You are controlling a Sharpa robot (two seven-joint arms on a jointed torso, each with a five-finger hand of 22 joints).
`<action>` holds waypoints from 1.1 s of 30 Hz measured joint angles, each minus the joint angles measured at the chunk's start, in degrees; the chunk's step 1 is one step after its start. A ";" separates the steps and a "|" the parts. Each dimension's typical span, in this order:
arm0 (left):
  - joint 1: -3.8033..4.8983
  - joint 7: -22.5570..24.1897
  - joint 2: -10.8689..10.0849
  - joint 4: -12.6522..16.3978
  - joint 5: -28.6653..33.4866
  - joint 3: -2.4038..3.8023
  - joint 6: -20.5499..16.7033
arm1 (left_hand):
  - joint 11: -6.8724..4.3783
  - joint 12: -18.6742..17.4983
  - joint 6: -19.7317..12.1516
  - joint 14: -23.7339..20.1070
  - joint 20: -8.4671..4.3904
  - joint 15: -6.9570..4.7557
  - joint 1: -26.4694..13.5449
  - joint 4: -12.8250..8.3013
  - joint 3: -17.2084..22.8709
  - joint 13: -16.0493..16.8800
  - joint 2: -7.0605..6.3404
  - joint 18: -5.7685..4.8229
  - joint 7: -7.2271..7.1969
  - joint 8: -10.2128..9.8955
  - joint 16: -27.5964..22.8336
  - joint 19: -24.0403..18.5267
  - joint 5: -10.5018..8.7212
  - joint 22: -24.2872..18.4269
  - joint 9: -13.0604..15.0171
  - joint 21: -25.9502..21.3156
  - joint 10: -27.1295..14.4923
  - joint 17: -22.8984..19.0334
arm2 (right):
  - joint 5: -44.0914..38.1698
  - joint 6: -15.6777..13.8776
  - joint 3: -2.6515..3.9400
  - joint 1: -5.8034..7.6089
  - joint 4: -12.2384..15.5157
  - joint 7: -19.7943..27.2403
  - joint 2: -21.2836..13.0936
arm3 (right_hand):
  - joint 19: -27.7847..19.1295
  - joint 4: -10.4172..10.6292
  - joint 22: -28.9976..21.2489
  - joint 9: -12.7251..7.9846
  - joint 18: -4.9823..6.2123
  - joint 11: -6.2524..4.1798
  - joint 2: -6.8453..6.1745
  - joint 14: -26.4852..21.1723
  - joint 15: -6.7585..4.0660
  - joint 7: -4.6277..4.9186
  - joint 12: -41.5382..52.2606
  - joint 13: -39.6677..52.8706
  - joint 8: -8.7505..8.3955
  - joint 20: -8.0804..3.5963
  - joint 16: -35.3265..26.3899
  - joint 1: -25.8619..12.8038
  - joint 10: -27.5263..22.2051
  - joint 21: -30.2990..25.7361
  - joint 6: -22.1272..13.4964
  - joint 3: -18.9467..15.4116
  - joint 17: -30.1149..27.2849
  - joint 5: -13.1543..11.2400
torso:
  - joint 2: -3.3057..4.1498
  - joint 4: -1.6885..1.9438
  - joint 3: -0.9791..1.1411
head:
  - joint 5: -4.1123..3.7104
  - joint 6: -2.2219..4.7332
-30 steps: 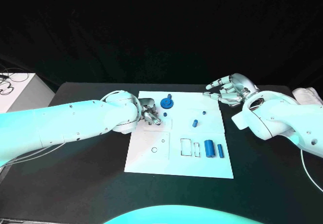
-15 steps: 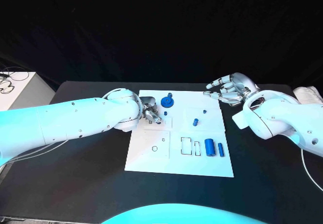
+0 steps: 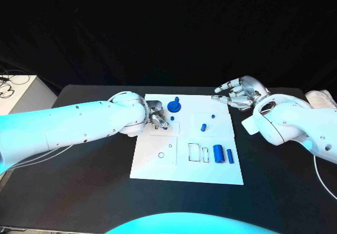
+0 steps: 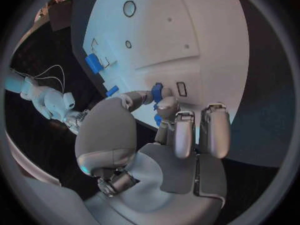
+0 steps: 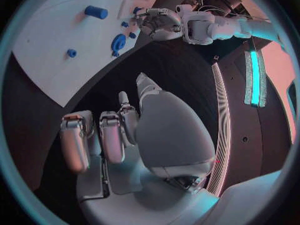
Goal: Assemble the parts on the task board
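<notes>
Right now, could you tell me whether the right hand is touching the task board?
Apart. In the right wrist view, the right hand is over black table, with a dark strip between its fingers and the task board.

Task board: white, smooth, matt plate. Blue cylinder and blue gear: plain plastic look, low sheen. Table: black, matt. Left hand, right hand: silver, metallic sheen. Arm shell: white glossy plastic.
</notes>
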 measured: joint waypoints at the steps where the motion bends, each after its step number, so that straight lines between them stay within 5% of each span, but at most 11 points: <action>1: 0.00 0.00 0.02 -0.03 0.03 0.00 0.00 | 0.00 0.00 0.01 0.00 0.00 0.00 -0.12 0.00 0.00 0.00 0.00 0.00 0.00 0.12 0.00 0.00 -0.10 0.00 0.05 0.00 0.00 0.00 | 0.00 0.01 0.00 0.00 0.01 0.00 -0.01 | 0.00 0.00 0.00 0.00 0.00 0.00 0.00 0.00 0.00 0.00 0.00 0.00 0.00 0.00 0.00 0.00 0.00 0.00 0.00 0.00 0.00 0.00 | 0.00 -0.01 0.00 | -0.01 0.01; 15: 0.02 -0.01 0.37 -0.52 0.26 0.00 -0.07 | 0.01 0.00 0.72 0.00 0.00 0.00 -1.42 -0.80 -0.79 0.02 0.37 0.00 -0.51 -0.02 0.00 0.00 -0.51 0.00 0.30 0.00 0.01 0.00 | 0.02 0.10 0.00 0.00 0.21 -0.02 -0.10 | 0.00 0.16 0.04 0.00 0.00 -0.21 0.00 0.00 0.00 0.20 0.00 0.05 -0.01 0.00 0.00 0.00 -0.21 -0.29 -0.20 0.16 0.00 0.00 | 0.03 0.02 -0.07 | -0.27 0.02; 20: 0.01 0.01 0.45 -0.68 0.33 0.00 -0.07 | 0.10 0.00 1.17 -0.21 0.00 -0.20 -2.54 -3.54 -0.12 0.15 0.00 0.01 -0.59 -0.59 0.00 -0.01 -0.63 0.00 0.31 -0.01 0.10 -0.01 | 0.01 0.14 0.00 0.00 0.26 -0.03 -0.15 | 0.00 0.16 0.04 0.00 0.00 -0.21 0.00 0.00 0.00 0.20 0.00 0.04 -0.01 0.00 0.00 0.00 -0.21 -0.29 -0.20 0.16 0.00 0.00 | 0.06 0.03 -0.07 | -0.33 -0.09; 27: -0.03 0.02 0.62 -1.21 0.32 -0.04 -0.01 | -0.01 0.00 2.68 -0.22 -0.22 -0.21 -2.54 -0.67 -5.69 0.33 0.00 0.01 -2.09 -1.23 0.00 0.21 -0.62 0.00 0.37 -0.01 0.21 -0.01 | 0.00 0.18 0.00 0.00 0.38 -0.03 -0.19 | 0.00 0.16 0.04 0.00 0.00 -0.21 0.00 0.00 0.00 0.20 0.00 0.04 -0.01 0.00 0.00 0.00 -0.21 -0.51 -0.20 0.16 0.00 0.00 | 0.06 0.07 -0.07 | -0.37 -0.15; 33: -0.04 -0.05 0.75 -1.50 0.27 -0.06 0.02 | -0.03 0.00 2.64 -0.22 -0.22 -0.21 -2.39 0.83 -8.53 0.31 0.15 0.00 -1.86 -1.59 0.00 0.21 -0.80 0.00 0.25 -0.01 0.18 -0.01 | -0.01 0.21 0.00 0.00 0.48 -0.03 -0.23 | 0.00 0.16 0.03 0.00 0.00 -0.21 0.00 0.00 0.00 0.20 0.00 0.03 -0.01 0.00 0.00 0.00 -0.21 -0.52 -0.20 0.16 0.00 0.00 | 0.03 0.06 -0.09 | -0.40 -0.23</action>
